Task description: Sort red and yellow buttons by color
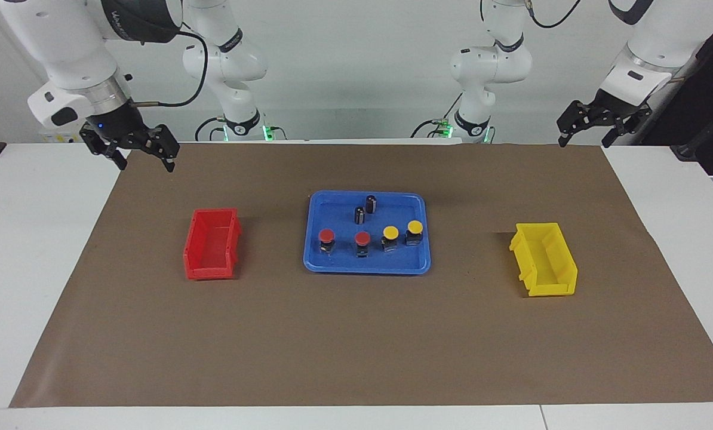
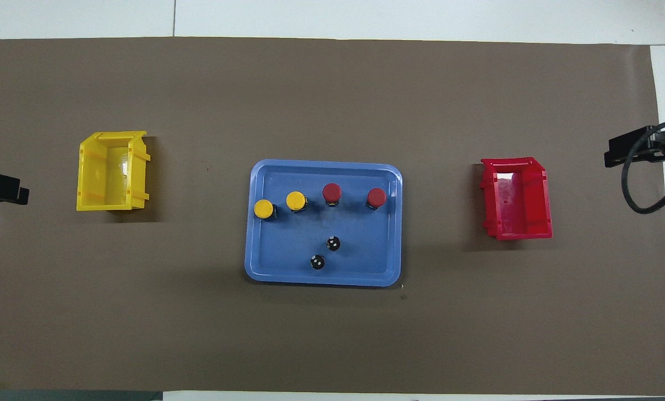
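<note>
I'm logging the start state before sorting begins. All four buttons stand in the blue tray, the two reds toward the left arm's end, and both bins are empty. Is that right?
Not quite. The two red buttons stand toward the right arm's end of the blue tray, on the red bin's side; the yellow buttons are toward the left arm's end. The facing view shows this. All four are in the tray, and both the red and yellow bin are empty.
</note>
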`<state>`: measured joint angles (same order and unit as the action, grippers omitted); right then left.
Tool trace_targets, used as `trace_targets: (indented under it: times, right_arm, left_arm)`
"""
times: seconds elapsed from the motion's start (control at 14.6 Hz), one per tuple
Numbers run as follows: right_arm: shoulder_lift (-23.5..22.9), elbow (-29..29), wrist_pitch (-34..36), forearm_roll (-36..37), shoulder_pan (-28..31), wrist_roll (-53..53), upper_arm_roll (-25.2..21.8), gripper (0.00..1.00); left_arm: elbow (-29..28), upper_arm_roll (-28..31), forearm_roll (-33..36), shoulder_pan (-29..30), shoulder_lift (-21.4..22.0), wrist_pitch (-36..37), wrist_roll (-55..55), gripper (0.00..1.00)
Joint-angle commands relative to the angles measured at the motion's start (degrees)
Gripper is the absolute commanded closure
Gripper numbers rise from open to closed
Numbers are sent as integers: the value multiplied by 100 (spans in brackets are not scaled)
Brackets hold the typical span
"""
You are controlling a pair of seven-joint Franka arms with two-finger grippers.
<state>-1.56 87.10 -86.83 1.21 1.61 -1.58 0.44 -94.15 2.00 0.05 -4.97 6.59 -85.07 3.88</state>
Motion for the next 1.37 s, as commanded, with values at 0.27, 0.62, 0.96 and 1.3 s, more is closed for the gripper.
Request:
trace_targets:
  times: [0.27, 0.62, 0.96, 1.3]
  right_arm:
    - [-1645, -2303, 879, 2, -607, -656, 220, 0]
    - [-1813, -1034, -1296, 11, -2022, -2459, 238, 0]
    - [-1392, 1191, -3267, 28, -2577, -2943, 238, 0]
    - [-1540, 1932, -4140, 46, -2807, -3235, 238, 0]
  left_arm:
    - [-86, 19, -14, -4, 114, 60, 34, 0]
    - [-86, 19, -14, -4, 114, 60, 34, 0]
    - [-86, 2, -14, -57, 114, 60, 34, 0]
    - [-104, 11, -14, -4, 114, -19, 7, 0]
